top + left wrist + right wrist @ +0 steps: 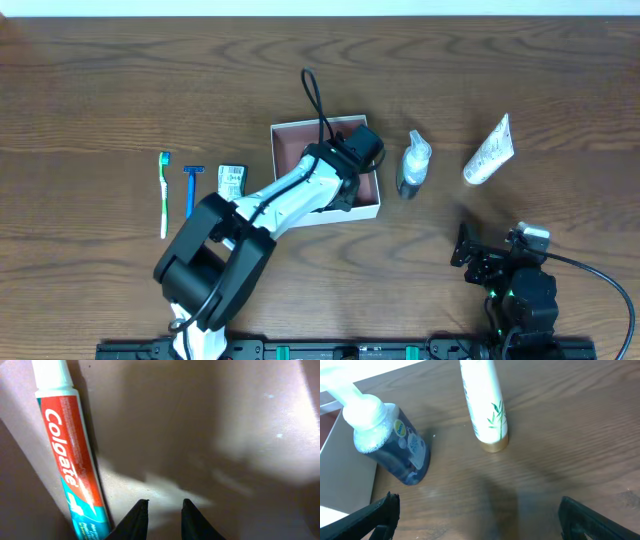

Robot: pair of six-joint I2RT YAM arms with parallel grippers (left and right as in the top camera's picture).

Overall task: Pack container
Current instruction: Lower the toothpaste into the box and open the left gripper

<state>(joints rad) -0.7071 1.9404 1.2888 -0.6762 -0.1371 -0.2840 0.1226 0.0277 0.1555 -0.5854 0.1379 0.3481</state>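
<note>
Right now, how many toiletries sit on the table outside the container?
5: a toothbrush, a razor and a small packet left of the container; a pump bottle and a white tube to its right. The left arm may hide more.

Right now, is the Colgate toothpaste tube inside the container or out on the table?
Inside. The toothpaste tube lies flat on the pinkish-brown floor of the container, close to one wall; the left fingers hold nothing.

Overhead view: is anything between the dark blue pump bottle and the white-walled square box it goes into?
Nothing lies on the table between the dark blue pump bottle and the white-walled square box. The left arm hangs over the box, its left gripper inside beside a red toothpaste tube.
</note>
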